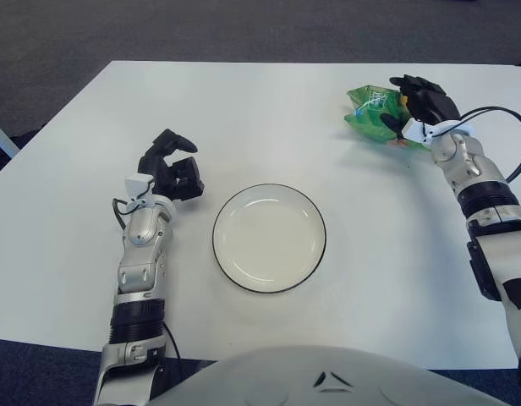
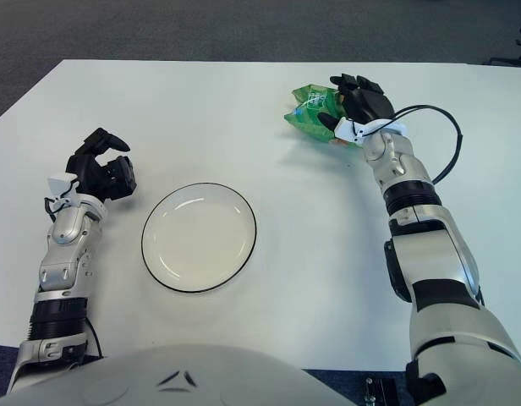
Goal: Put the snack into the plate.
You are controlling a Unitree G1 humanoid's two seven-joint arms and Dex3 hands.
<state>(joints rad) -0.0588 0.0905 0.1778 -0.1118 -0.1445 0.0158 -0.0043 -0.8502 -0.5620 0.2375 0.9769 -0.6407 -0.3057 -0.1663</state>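
A green snack bag (image 1: 369, 114) is at the far right of the white table. My right hand (image 1: 413, 108) is at the bag's right end, its fingers over the top and its thumb pressed on the front, not yet closed on the bag. I cannot tell whether the bag is off the table. A white plate with a dark rim (image 1: 269, 241) sits empty in the middle, well to the near left of the bag. My left hand (image 1: 172, 169) shows to the left of the plate, fingers loosely curled and holding nothing.
The white table (image 1: 244, 110) ends at a dark carpet beyond its far edge. A black cable (image 1: 518, 139) loops by my right forearm.
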